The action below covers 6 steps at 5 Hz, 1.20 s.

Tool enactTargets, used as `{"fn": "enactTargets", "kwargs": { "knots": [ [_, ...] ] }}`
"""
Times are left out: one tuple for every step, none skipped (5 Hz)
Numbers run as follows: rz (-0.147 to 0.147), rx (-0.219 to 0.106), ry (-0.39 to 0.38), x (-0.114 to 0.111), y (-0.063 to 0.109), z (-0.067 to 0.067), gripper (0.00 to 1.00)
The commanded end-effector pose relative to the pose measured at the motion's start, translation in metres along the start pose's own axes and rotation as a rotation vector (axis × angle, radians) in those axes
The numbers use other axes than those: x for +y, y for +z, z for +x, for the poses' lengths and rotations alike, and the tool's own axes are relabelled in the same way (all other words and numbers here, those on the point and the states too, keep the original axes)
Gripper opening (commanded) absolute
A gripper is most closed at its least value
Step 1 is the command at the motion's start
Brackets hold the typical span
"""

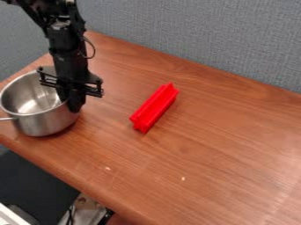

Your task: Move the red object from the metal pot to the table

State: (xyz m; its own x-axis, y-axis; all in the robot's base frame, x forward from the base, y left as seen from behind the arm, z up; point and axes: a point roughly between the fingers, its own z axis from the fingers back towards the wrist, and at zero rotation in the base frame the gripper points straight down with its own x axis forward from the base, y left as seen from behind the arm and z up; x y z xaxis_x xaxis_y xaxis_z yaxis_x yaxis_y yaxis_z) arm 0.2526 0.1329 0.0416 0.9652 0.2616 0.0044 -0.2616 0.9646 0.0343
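The red object (pixel 154 106), a long narrow bar, lies flat on the table (pixel 200 149) near the middle, pointing diagonally away from me. At the left stands the metal pot (pixel 33 107), shiny and round, with nothing visible inside it. My gripper (pixel 76 103) hangs from the black arm at the pot's right rim, fingers pointing down and shut. I cannot tell whether the fingers pinch the rim or merely touch it. The gripper is a clear gap left of the red object.
A grey wall runs behind the table. The table's rounded front edge (pixel 70 180) falls off toward dark floor at the bottom left.
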Motion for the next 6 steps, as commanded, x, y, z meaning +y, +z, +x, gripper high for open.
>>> {"fn": "enactTargets", "kwargs": {
  "knots": [
    [0.009,-0.085,-0.002,0.0022,0.0254,0.0127,0.00],
    [0.003,-0.086,-0.004,0.0020,0.0257,0.0151,1.00],
    [-0.003,-0.090,-0.006,0.0019,0.0281,0.0168,1.00],
    [0.000,-0.083,-0.004,0.0029,0.0228,0.0174,0.00],
    [0.002,-0.079,-0.004,0.0033,0.0195,0.0173,0.00],
    [-0.005,-0.073,-0.009,0.0019,0.0186,0.0176,1.00]
  ]
}}
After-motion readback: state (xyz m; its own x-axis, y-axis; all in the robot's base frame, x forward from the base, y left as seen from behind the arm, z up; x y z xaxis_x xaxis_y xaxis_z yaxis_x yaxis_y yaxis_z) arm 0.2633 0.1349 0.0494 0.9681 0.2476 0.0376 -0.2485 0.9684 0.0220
